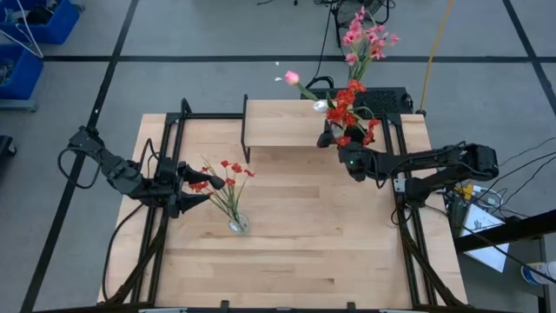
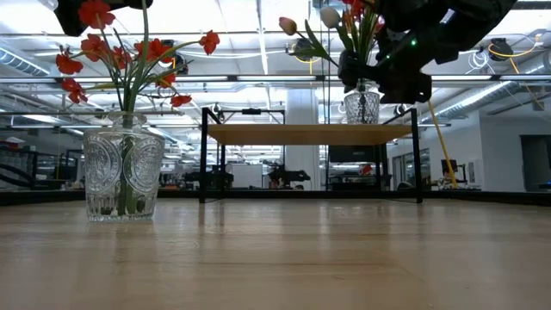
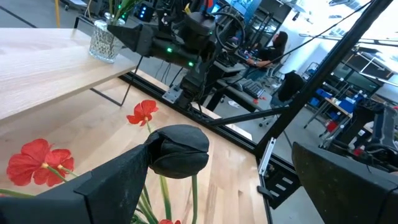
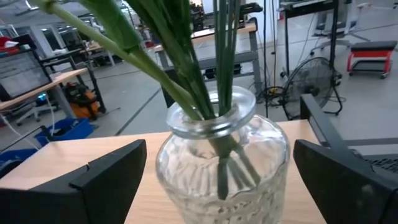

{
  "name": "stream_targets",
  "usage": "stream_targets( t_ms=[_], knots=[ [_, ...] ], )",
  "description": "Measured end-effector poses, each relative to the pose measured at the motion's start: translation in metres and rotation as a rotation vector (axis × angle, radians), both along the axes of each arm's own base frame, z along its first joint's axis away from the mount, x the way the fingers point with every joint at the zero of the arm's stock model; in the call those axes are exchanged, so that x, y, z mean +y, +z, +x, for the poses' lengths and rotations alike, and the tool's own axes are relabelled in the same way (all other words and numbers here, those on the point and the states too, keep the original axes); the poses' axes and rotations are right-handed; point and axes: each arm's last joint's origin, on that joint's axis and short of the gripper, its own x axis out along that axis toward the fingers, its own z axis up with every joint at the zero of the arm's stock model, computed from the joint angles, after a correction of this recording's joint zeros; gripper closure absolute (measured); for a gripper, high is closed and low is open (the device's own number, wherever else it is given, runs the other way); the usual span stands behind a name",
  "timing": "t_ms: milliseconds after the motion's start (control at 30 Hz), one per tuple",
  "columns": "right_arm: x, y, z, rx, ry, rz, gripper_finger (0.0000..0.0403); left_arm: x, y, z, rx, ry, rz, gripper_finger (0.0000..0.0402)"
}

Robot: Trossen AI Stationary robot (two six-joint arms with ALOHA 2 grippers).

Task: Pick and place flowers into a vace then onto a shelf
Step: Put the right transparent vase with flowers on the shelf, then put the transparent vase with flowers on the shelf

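Two glass vases hold flowers. One vase (image 1: 238,223) (image 2: 123,175) stands on its base on the tabletop at the left with red-blossomed stems (image 1: 228,178). The other vase (image 2: 362,104) (image 4: 222,168) stands on the shelf (image 1: 280,123) (image 2: 303,133) at its right end, holding red, pink and white flowers (image 1: 351,108). My right gripper (image 1: 335,142) (image 4: 221,180) is open and level, one finger on each side of the shelf vase, with a narrow gap on both sides. My left gripper (image 1: 201,189) (image 3: 224,186) is open, level beside the red blossoms (image 3: 38,161) of the table vase.
Black frame rails (image 1: 165,200) run along the table's left and right sides. The wooden tabletop (image 1: 313,235) has free room in its middle and toward its near edge. A person (image 3: 274,47) sits at a desk beyond the table.
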Motion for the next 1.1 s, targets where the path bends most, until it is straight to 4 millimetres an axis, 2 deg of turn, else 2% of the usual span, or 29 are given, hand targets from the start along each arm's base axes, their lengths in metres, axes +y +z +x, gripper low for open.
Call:
stream_targets(
  t_ms=[667, 933, 1100],
  knots=[
    [0.033, 0.001, 0.004, -0.005, 0.028, -0.031, 0.0003, 0.0, 0.0, 0.0, 0.0, 0.001, 0.0, 0.0002],
    [0.054, 0.011, 0.0, 0.016, 0.127, -0.05, 0.0003, 0.0, 0.0, 0.0, 0.0, 0.001, 0.0, 0.0002],
    [0.071, 0.011, 0.004, 0.05, 0.311, -0.037, 0.0003, 0.0, 0.0, 0.0, 0.0, 0.001, 0.0, 0.0002]
  ],
)
